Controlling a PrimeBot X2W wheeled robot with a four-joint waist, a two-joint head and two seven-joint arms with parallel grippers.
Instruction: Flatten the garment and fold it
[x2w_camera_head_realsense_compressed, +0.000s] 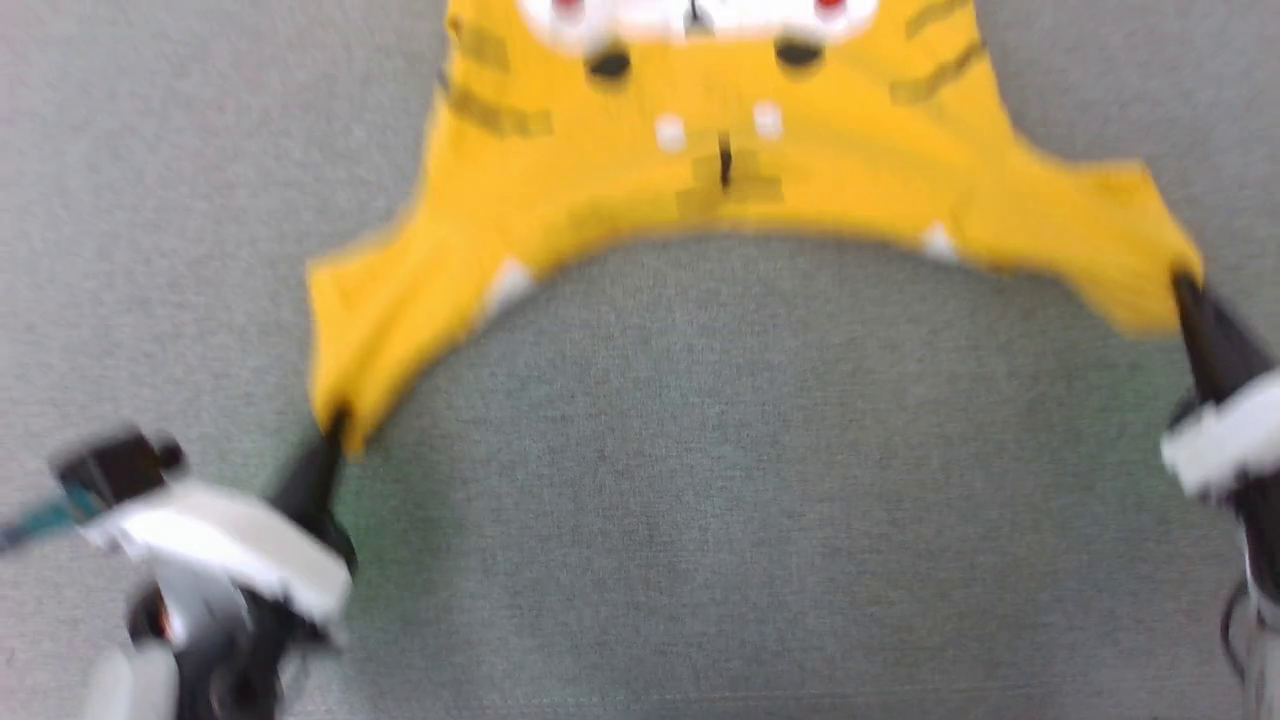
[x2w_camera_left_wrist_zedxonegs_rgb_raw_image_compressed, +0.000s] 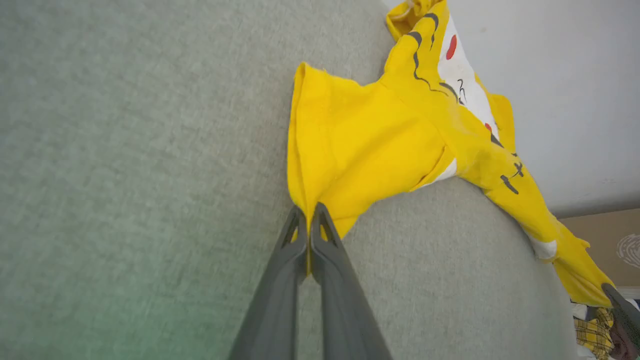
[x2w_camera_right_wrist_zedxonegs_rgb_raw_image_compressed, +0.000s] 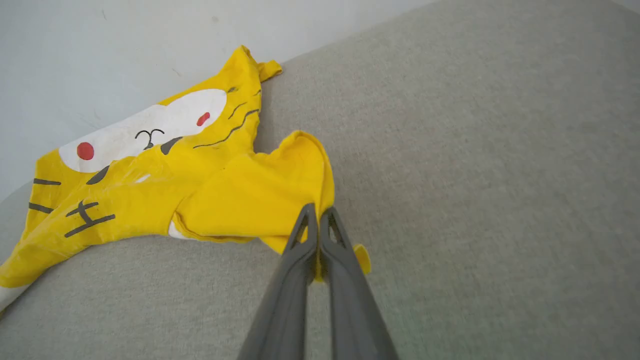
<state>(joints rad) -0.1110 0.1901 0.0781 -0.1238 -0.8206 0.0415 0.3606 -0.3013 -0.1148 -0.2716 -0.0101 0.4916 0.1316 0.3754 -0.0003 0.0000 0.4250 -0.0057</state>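
Nearest, the left gripper (x2w_camera_head_realsense_compressed: 333, 432) pinched one side corner of the yellow shirt (x2w_camera_head_realsense_compressed: 800, 190), its two dark fingers shut tight on the cloth. Far across, the right gripper (x2w_camera_head_realsense_compressed: 1187, 290) pinched the other corner the same way. Between them the shirt hung over the grey top (x2w_camera_head_realsense_compressed: 700, 480), tiger face up, its near edge curved.

Grey cloth-covered surface (x2w_camera_head_realsense_compressed: 700, 480) with the yellow garment (x2w_camera_head_realsense_compressed: 600, 180) held over it.
I saw its tiger print face up.
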